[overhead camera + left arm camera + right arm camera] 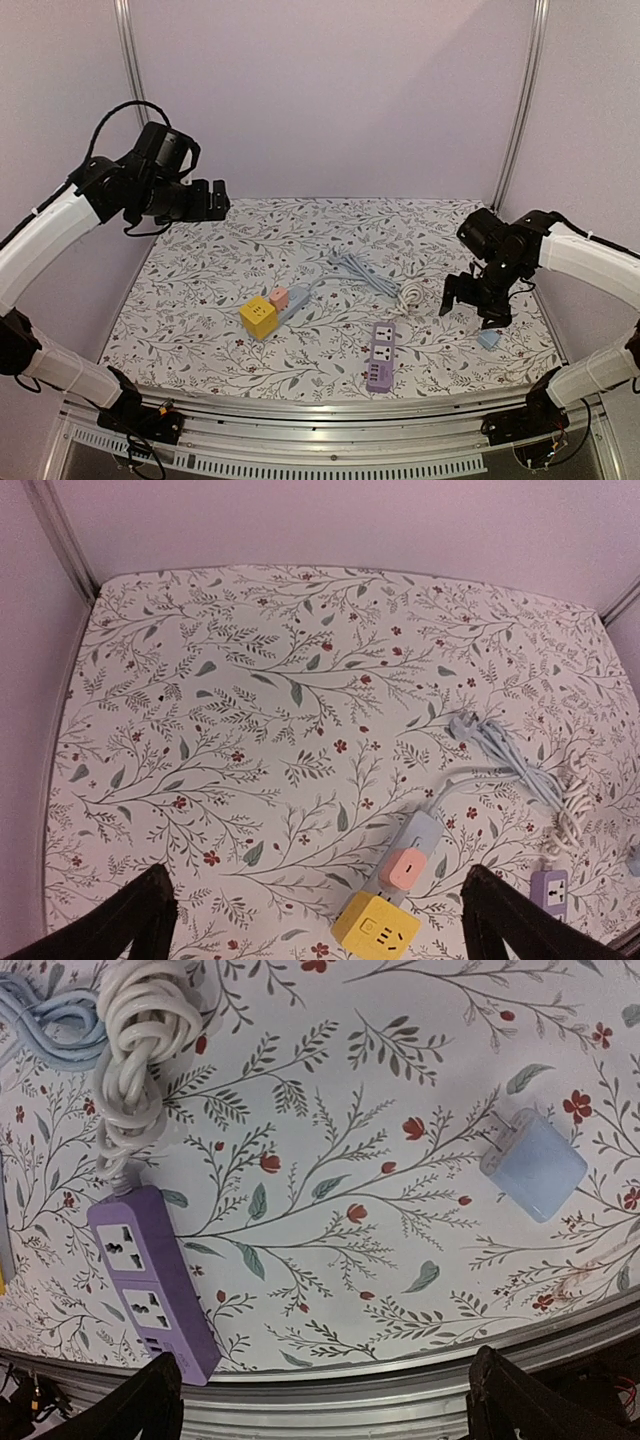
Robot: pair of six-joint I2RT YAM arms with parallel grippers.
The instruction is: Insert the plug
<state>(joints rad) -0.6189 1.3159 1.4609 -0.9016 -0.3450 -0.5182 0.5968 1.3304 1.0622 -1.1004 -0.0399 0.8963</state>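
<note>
A small light-blue plug (488, 339) lies loose on the floral table near the right front edge; in the right wrist view the plug (534, 1166) lies on its side with its prongs pointing up-left. A purple power strip (380, 355) lies at front centre, and the same strip (150, 1280) shows free sockets. My right gripper (472, 305) hovers open just left of the plug, holding nothing; the right gripper (325, 1400) has bare table between its fingers. My left gripper (215, 200) hangs open and high at the back left; the left gripper (320, 920) is empty.
A grey-blue power strip (425, 835) carries a pink plug (407, 868) and a yellow cube adapter (375, 927), left of centre. Its blue cable (360, 270) and the purple strip's coiled white cord (410, 293) lie mid-table. A metal rail (400, 1390) runs along the front edge.
</note>
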